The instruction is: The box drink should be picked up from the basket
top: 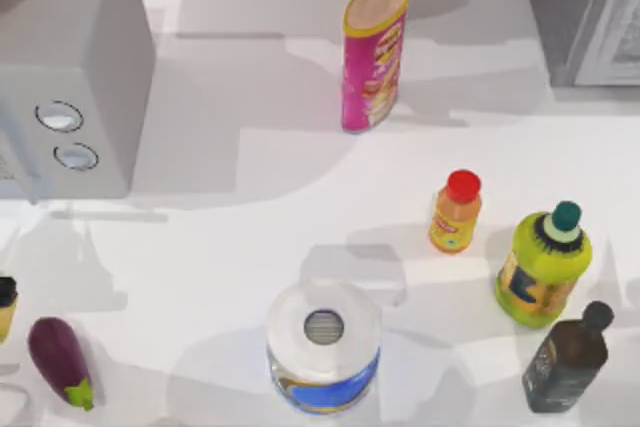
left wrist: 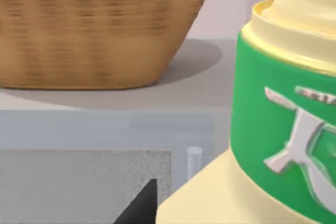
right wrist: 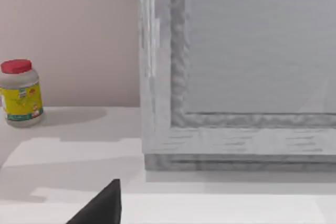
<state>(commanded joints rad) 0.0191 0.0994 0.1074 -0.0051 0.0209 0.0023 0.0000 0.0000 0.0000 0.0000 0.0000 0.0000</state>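
Pale-yellow, green-banded box drink (left wrist: 273,129) beside wicker basket (left wrist: 94,30)

Box drink (left wrist: 273,129) near wicker basket (left wrist: 94,30)

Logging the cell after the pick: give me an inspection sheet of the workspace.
Surface: white table, shadowed.
Job's things: box drink close to the left wrist camera, outside the wicker basket.
Clutter: chips can, orange bottle, yellow-green bottle, dark bottle, eggplant, paper roll.
Grippers: left tool holding the box drink; right tool near the grey cabinet.
Cables: nothing seen.
Surroundings: grey appliance at the table's left.
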